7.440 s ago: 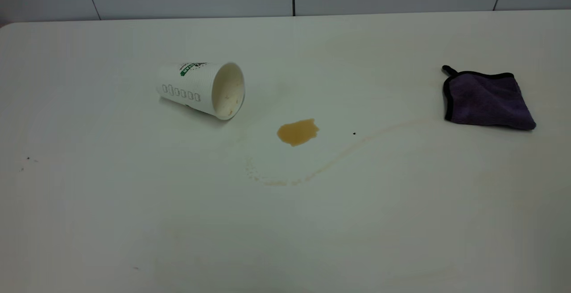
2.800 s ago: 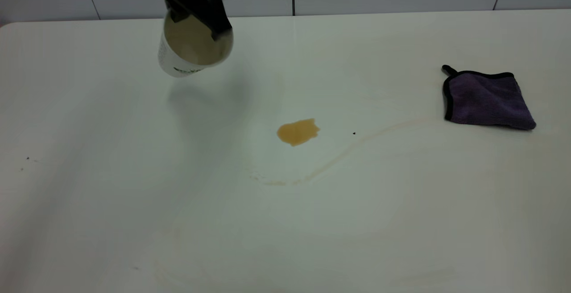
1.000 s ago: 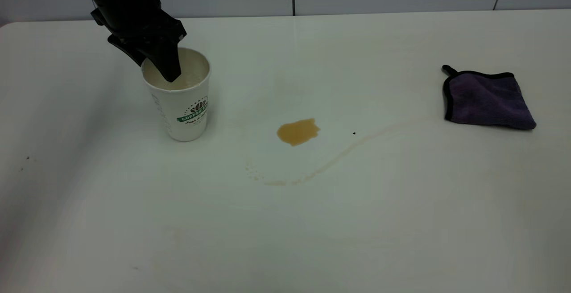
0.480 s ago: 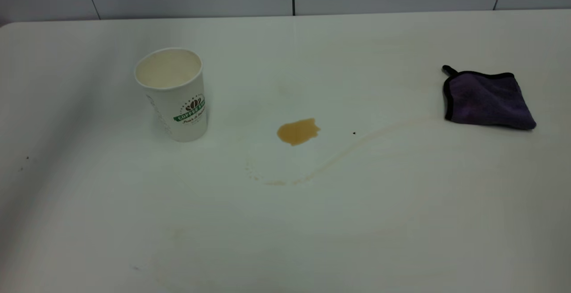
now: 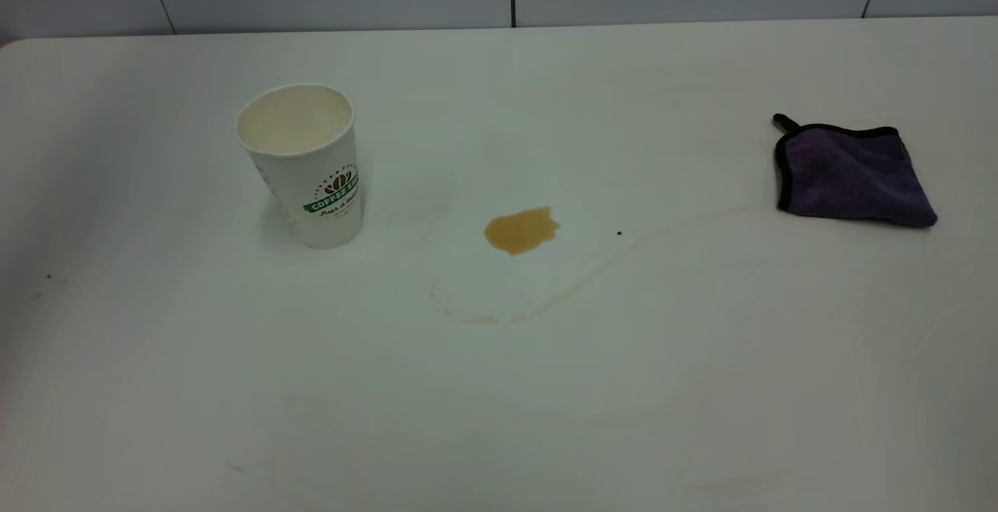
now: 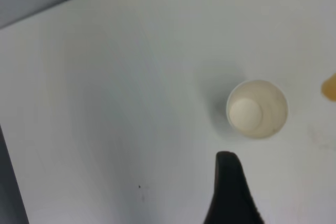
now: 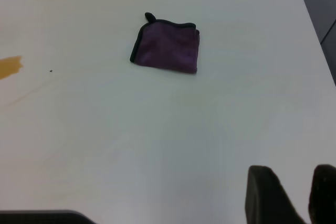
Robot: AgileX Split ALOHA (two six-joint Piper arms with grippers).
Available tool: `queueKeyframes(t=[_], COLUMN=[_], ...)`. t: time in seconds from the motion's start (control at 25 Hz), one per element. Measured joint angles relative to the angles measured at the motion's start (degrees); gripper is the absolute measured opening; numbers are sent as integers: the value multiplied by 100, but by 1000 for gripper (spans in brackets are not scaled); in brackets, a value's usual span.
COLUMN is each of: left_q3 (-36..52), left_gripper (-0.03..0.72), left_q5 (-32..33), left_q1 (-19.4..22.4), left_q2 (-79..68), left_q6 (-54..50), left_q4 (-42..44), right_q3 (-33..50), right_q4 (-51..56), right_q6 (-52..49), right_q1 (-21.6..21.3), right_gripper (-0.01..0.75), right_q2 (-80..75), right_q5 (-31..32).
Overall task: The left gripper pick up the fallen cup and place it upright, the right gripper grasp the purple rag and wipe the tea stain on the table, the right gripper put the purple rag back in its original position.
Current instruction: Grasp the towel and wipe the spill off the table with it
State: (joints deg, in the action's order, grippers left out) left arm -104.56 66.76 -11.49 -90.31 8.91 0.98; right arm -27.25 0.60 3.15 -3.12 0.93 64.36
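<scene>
**Upright cup, tea stain and rag on the table, both grippers raised**

Exterior view. The paper cup (image 5: 300, 165) stands upright on the white table (image 5: 499, 403), left of centre, mouth up, its green-and-brown coffee logo facing the near right. To its right, well apart from it, lies the amber tea stain (image 5: 521, 230). A thin pale brown trail (image 5: 592, 270) curves from a point near the stain's near-left side, round below it and off to the right toward the purple rag (image 5: 851, 175). The rag lies flat at the far right of the table, black-edged, with its small loop at the far left corner. A tiny dark speck (image 5: 619, 233) sits just right of the stain. Neither arm appears in this view.

Left wrist view. The left gripper (image 6: 231, 195) hangs high above the table, clear of the cup (image 6: 257, 109), which is seen from above with its cream inside and round base showing. Only one dark pointed finger is visible, so whether the fingers are apart or together cannot be told. An edge of the tea stain (image 6: 330, 86) shows beyond the cup.

Right wrist view. The right gripper (image 7: 299, 195) is held above the table, well apart from the purple rag (image 7: 166, 48), which lies untouched. Its two dark fingers (image 7: 265, 195) stand apart with bare table between them, holding nothing. The tea stain (image 7: 9, 66) and the speck (image 7: 51, 70) lie to the left of the rag.
</scene>
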Motion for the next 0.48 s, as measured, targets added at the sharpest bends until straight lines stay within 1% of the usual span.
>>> queueKeyframes(t=[0.08, 0.2, 0.4, 0.48], left_q3=[59, 677, 2559, 3163], left_gripper=[525, 524, 524, 524], left_q5=[0, 0, 0, 0], left_q1=[0, 0, 0, 0], left_q2=[412, 1222, 2848, 3421], left_q6=[-144, -263, -294, -291], left_q4=[0, -20, -58, -98], right_q3=[0, 0, 0, 0], right_q4=[0, 0, 0, 0], right_q6=[0, 0, 0, 0], right_q1=[0, 0, 0, 0], right_gripper=[238, 238, 238, 238], right_q2=[0, 0, 0, 0], right_q5=[0, 0, 0, 0])
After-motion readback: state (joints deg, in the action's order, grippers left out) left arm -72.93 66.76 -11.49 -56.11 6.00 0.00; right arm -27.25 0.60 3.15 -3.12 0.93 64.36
